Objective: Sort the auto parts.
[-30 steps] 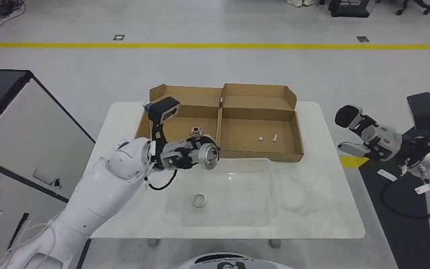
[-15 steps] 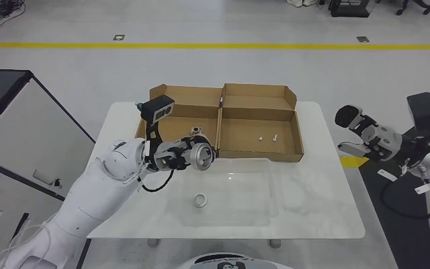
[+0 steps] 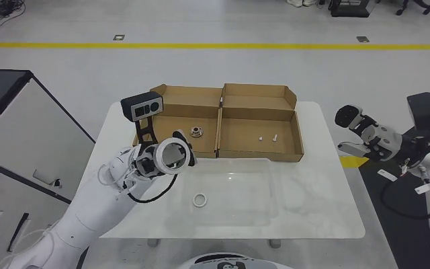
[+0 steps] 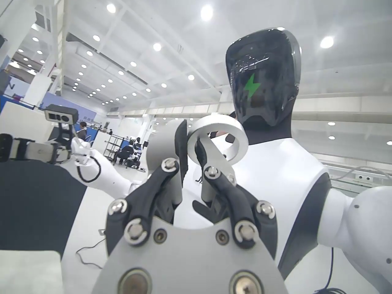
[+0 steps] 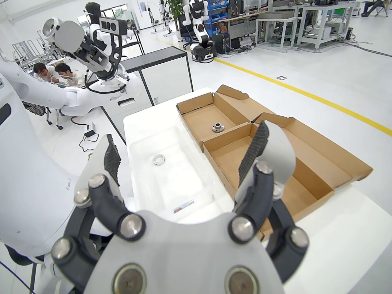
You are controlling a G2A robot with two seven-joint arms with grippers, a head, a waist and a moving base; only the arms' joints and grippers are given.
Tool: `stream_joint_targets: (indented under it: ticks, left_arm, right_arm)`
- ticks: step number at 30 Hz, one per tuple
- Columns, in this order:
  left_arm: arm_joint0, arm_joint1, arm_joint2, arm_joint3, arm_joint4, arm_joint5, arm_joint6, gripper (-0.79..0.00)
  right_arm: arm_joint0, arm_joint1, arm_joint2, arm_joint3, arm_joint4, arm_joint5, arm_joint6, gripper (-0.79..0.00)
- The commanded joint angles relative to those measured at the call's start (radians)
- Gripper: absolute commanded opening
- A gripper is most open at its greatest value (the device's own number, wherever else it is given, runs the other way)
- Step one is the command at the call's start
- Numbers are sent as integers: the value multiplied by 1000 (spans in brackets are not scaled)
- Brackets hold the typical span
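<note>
While its fingers are drawn nearly together on the rim of a metal ring (image 4: 217, 142), one pad outside the rim and the other through the hole, the left end effector (image 4: 192, 151) is raised above the desk (image 3: 316, 202) and turned upward. In the top view this end effector (image 3: 176, 153) hangs over the near left part of the desk, with the ring (image 3: 157, 156) facing the camera.

Just beyond it, away from the robot, is the left cardboard box (image 3: 181, 101), which holds a flanged hub (image 3: 196, 131). Nearer the robot and a little to the right of the end effector, a second ring (image 3: 199, 200) lies flat in a shallow pale tray (image 3: 248, 202) on the desk. Farther right, touching the first box, the right cardboard box (image 3: 259, 101) holds two small white parts (image 3: 267, 139).

Well apart from all this, the right end effector (image 3: 356, 131) is past the desk's right edge. Its wrist view shows the end effector (image 5: 186, 142) with its fingers spread wide and nothing between them.
</note>
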Motion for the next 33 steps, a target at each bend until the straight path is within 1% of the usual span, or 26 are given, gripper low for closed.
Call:
stream_joint_targets:
  ticks: [1,9,16,21,27,33]
  left_arm:
    - [5,-1,-2,-11,-24,0,0,-785]
    - [23,-5,-26,-25,-54,0,0,-785]
    - [55,4,-64,1,-4,0,0,-785]
    - [78,16,-102,33,68,13,-13,-785]
    - [96,22,-106,38,80,20,-20,-785]
    - [99,20,-96,-2,16,0,0,-785]
  right_arm:
    - [0,0,0,0,0,0,0,0]
    - [0,0,0,0,0,0,0,0]
    - [0,0,0,0,0,0,0,0]
    - [0,0,0,0,0,0,0,0]
    - [0,0,0,0,0,0,0,0]
    - [0,0,0,0,0,0,0,0]
